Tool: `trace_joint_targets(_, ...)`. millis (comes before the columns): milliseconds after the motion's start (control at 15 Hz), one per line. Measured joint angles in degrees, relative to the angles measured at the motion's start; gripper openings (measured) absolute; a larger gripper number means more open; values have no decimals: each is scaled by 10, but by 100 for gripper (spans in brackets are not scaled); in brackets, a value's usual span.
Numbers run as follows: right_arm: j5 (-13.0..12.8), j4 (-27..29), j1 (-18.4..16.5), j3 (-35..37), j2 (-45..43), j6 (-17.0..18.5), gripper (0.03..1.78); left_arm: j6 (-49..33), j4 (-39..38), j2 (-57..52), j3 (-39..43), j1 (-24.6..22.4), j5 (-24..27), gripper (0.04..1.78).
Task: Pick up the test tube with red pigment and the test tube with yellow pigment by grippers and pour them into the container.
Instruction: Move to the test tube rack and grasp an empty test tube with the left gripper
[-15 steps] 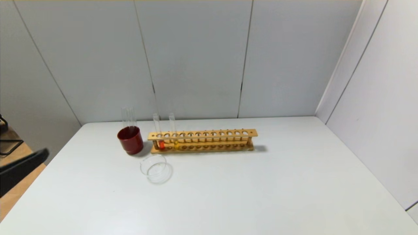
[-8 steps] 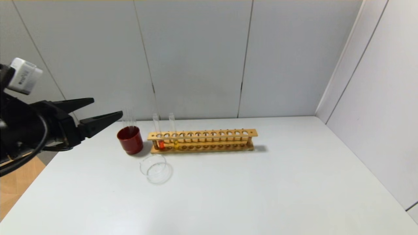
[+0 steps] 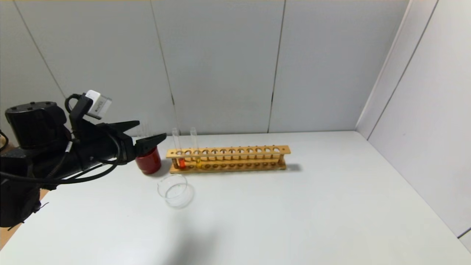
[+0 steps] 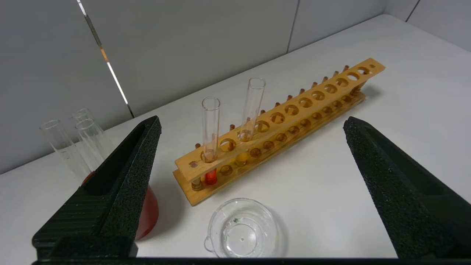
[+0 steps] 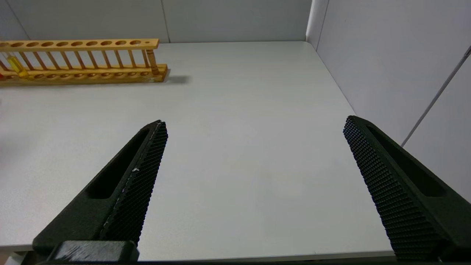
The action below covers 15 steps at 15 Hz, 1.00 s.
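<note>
The left gripper, fingers spread wide, hovered beside the dark red cup, short of the wooden rack. The right gripper hung equally agape over the bare table.

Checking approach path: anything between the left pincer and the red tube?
Partly. The dark red cup with clear tubes sits just under the open left pincer, beside the rack. The red tube stands in the rack's nearest end; nothing blocks its upper part.
</note>
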<state>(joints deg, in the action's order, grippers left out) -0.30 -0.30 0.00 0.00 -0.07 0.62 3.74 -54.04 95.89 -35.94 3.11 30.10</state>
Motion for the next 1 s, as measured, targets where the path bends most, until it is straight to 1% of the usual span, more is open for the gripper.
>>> trace_joint_targets(267,0,0,0,0,0,0,175,1,-81,87,-2,1,-2,175)
trace_joint_targets(467,0,0,0,0,0,0,175,0,-127,149,-10,1,-1,175)
trace_joint_targets(600,0,0,0,0,0,0,175,-1,-138,181,-24,2,-1,175)
trace_joint_targets(1000,0,0,0,0,0,0,175,-2,-131,240,-78,4,-15,175)
